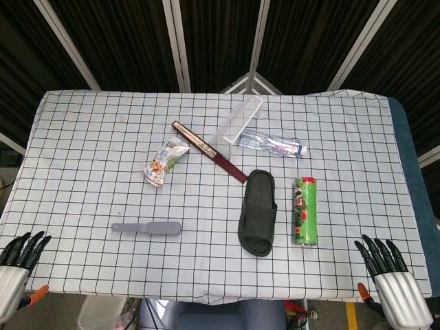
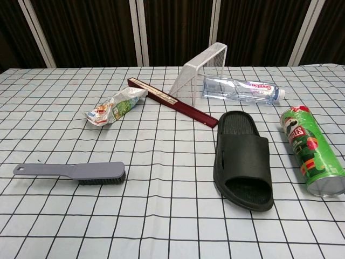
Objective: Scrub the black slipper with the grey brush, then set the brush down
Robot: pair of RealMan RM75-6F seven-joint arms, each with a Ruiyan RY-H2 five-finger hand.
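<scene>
- Two hands are hanging released at the tabletop's [image 1: 82, 137] near edge — left hand [image 1: 17, 265], right hand [image 1: 392, 282], fingers apart.
- Grey brush [image 1: 147, 227] is lying untouched, left of the black slipper [image 1: 258, 211] — well apart.

we see a lab-style test setup: a table [image 1: 82, 137] under a checked cloth, ringed by black curtains [image 2: 81, 32] on metal frame bars [image 1: 175, 41].

the left hand [image 1: 17, 265] is cut off by the head view's left edge, the right hand by its bottom edge.
</scene>
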